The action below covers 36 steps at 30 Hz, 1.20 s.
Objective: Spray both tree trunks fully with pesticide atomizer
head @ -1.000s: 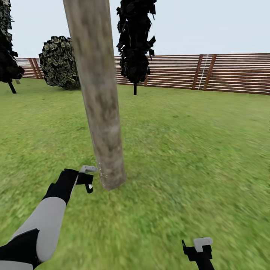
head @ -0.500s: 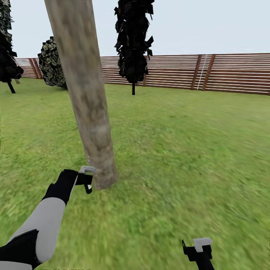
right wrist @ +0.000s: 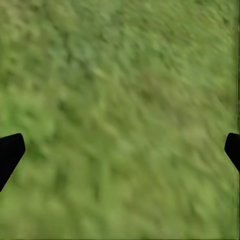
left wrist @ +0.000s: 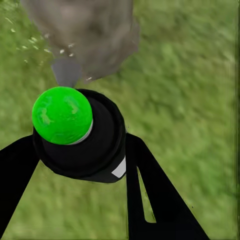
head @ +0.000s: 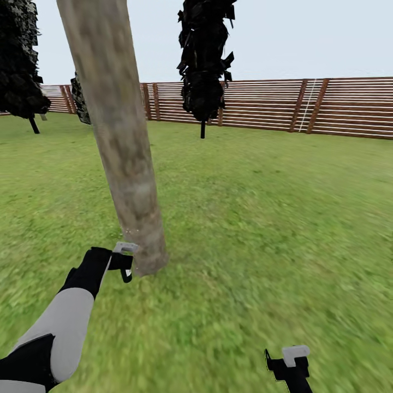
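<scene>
Left hand (left wrist: 80,150) clamped round the pesticide atomizer (left wrist: 75,135), nozzle aimed at the tree trunk (head: 128,180) base just ahead; pale specks on bark. Right hand (right wrist: 120,150) spread wide, empty, over grass (head: 262,229).

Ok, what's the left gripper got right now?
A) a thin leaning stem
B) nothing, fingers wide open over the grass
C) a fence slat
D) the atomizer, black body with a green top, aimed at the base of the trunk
D: in the left wrist view the left gripper has its fingers around the black atomizer with the green cap, with the tree trunk base just ahead and pale specks beside it.
</scene>
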Motion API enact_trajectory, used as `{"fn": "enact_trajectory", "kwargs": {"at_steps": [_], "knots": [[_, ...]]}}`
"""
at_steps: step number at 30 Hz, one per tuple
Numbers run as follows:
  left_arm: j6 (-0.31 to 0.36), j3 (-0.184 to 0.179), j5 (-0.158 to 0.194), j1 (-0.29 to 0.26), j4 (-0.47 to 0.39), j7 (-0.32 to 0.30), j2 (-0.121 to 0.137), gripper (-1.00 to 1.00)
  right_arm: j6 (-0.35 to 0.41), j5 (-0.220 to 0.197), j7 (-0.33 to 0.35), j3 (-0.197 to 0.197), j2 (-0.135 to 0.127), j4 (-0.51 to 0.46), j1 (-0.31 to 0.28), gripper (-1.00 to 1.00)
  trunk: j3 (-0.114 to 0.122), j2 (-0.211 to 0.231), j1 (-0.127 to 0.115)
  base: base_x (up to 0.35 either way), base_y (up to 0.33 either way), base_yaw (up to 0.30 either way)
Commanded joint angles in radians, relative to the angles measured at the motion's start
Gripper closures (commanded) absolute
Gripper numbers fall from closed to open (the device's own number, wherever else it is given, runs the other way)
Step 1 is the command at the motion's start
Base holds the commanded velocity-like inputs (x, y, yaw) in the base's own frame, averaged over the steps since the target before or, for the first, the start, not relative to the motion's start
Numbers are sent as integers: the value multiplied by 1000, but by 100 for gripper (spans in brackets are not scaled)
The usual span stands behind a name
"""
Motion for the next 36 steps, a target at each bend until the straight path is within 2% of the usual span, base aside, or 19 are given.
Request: {"fn": "enact_trajectory", "kwargs": {"at_steps": [1,5,6,7,10,13,21,23,25,27,32,36], "knots": [[0,0,2,1,-1,0,1,100,0,0,0,0,0,0,0,-100,0,0,0,110,-275,1],[-1,1,2,6,-1,4,4,100,0,0,0,0,0,0,0,-100,0,0,0,110,-275,0],[-6,3,4,28,-1,61,6,100,0,0,1,0,0,0,0,-100,0,0,0,111,-275,0],[-15,41,23,73,8,106,4,100,0,0,0,0,0,0,0,-100,0,0,0,111,-275,0],[-40,95,59,117,11,110,6,100,0,0,0,1,2,0,0,-100,0,0,0,118,-274,2],[-132,121,78,155,14,122,6,100,0,1,1,1,3,0,0,-100,0,0,0,149,-264,138],[-160,131,81,166,15,145,8,100,0,1,1,1,2,2,1,-100,0,0,0,177,-244,266],[-162,132,80,166,16,191,12,100,0,2,1,1,3,2,2,-100,0,0,0,232,-196,264],[-161,131,75,166,38,217,18,100,0,0,-1,1,1,1,3,-100,0,0,0,239,-188,30],[-156,129,75,166,44,219,40,100,0,0,0,1,0,2,3,-100,0,0,0,240,-188,3],[-155,120,73,166,44,227,34,100,0,0,-1,1,0,2,4,-100,0,0,0,210,-204,0],[-140,117,70,166,44,251,43,100,0,0,-1,0,0,1,5,-100,0,0,0,66,-198,0]]}}
